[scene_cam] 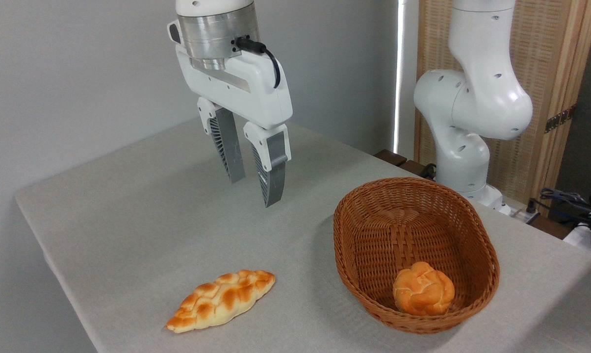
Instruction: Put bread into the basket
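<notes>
The bread (221,299), a long flat braided loaf with a golden-orange crust, lies on the grey table near its front edge. To its right stands the oval brown wicker basket (472,230). My gripper (253,192) hangs open in the air well above and behind the loaf, left of the basket. Nothing is between its fingers.
A small round knotted orange roll (423,295) sits inside the basket at its near end. The arm's white base (467,122) stands behind the basket at the table's far right. Cables (570,201) lie off the table at the right.
</notes>
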Robot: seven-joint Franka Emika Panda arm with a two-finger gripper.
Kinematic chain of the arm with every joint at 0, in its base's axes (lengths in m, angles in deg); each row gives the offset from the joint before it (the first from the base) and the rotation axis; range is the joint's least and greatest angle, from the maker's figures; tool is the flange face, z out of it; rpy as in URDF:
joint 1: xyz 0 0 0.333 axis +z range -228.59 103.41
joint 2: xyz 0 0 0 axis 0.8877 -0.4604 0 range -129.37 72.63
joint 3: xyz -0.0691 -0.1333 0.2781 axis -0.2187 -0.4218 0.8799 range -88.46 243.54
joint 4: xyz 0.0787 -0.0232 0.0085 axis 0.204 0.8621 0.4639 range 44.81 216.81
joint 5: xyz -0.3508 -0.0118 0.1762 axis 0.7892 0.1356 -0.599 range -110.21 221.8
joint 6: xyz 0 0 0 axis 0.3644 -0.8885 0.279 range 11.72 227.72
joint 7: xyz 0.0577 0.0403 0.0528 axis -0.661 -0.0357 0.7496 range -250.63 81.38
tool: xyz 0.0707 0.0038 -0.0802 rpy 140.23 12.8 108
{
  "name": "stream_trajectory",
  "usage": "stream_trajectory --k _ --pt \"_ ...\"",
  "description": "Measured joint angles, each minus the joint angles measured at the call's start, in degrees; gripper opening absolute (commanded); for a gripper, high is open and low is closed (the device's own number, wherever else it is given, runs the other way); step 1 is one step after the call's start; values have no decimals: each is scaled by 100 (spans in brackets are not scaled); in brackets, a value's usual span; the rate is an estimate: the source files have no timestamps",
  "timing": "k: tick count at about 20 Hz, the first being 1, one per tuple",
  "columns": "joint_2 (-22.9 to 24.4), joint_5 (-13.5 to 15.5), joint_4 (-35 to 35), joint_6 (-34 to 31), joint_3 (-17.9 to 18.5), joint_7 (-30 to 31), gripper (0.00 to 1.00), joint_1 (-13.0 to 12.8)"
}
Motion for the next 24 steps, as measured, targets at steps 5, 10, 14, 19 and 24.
stream_trajectory --k 5,10,14,19,24 --pt "-36 6 2 111 -35 0 100 -2" --pt "-135 20 333 897 -134 0 100 -7" --pt "-240 45 877 1715 -388 19 100 -17" --pt "-410 44 1442 2638 -399 19 100 14" --pt "-666 -123 1674 3132 -396 19 100 113"
